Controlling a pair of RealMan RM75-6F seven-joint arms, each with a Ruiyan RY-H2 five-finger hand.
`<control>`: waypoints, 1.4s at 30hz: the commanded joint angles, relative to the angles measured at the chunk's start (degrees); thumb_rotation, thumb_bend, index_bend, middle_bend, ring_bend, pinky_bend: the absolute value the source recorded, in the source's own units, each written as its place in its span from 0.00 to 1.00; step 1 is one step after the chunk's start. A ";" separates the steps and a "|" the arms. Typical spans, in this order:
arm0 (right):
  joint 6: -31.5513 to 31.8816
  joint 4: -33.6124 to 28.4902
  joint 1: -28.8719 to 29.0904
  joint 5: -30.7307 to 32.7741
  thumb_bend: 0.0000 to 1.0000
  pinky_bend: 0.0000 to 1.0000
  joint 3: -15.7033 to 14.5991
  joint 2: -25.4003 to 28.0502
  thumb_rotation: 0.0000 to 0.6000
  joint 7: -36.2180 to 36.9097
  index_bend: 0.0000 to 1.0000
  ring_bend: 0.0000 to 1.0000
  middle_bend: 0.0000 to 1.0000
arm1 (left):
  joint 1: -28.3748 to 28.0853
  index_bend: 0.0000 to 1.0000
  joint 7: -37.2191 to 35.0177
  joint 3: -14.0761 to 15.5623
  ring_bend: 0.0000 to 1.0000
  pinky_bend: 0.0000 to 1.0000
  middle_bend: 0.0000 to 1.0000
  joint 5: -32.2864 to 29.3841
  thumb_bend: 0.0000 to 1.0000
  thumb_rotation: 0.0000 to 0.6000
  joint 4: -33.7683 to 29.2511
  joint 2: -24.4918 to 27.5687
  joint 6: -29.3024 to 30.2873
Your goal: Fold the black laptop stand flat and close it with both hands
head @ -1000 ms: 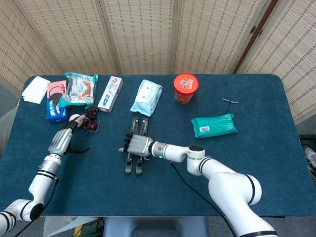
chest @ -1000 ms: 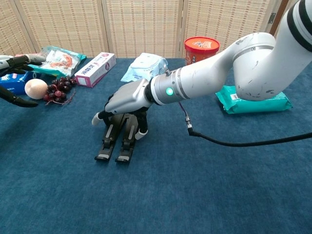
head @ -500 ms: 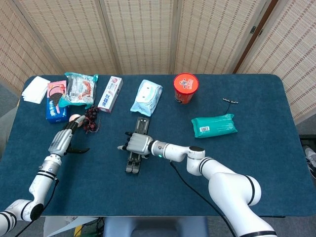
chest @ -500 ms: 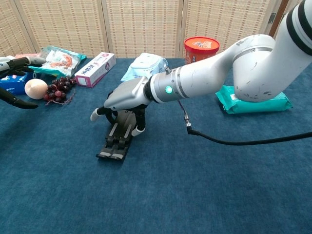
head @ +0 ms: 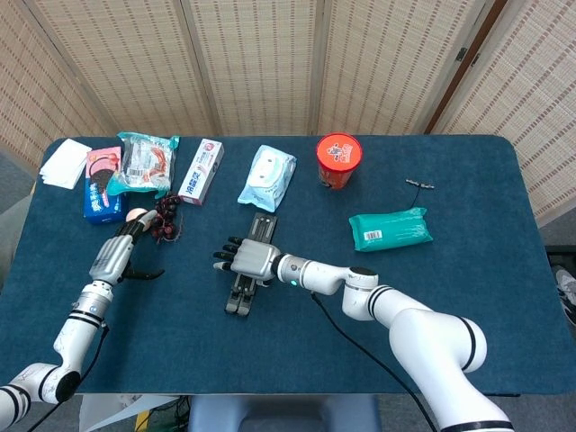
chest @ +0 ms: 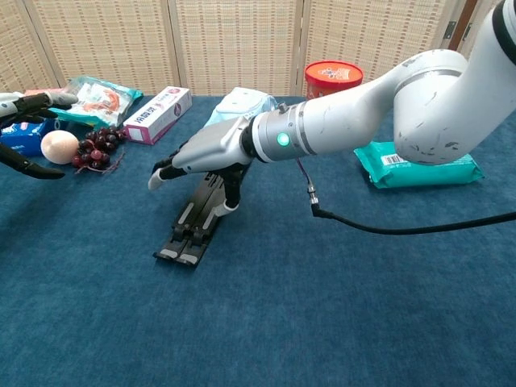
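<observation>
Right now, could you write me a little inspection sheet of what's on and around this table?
Surface: dark blue cloth table, flat.
Job's things: black laptop stand lies near mid-table, its two arms drawn together side by side.
Clutter: red cup, green packet, light blue wipes pack, white box, snack bags, blue biscuit pack, white napkins, grapes, a pale round fruit, a small metal piece.
Hands: right hand is over the stand's middle, fingers spread; left hand open, holding nothing, near the grapes.
Cables: black cable trails from the right arm.
Surroundings: woven folding screens behind the table.
</observation>
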 commanded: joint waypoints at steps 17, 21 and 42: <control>21.64 -46.54 -27.97 32.17 0.21 0.00 8.98 30.31 1.00 -42.42 0.00 0.00 0.00 | 3.61 0.00 9.30 1.08 0.06 0.05 0.08 -0.14 0.12 1.00 -5.94 4.00 6.56; 28.47 -53.92 -34.28 35.20 0.21 0.00 7.43 34.55 1.00 -45.88 0.00 0.00 0.00 | 5.31 0.00 11.86 1.87 0.07 0.05 0.08 0.31 0.12 1.00 -8.05 5.53 9.09; 52.03 -61.14 -63.70 29.04 0.11 0.00 -0.83 42.06 1.00 -39.57 0.00 0.00 0.00 | 21.01 0.00 22.15 9.01 0.06 0.05 0.09 4.19 0.12 1.00 -21.32 16.19 27.32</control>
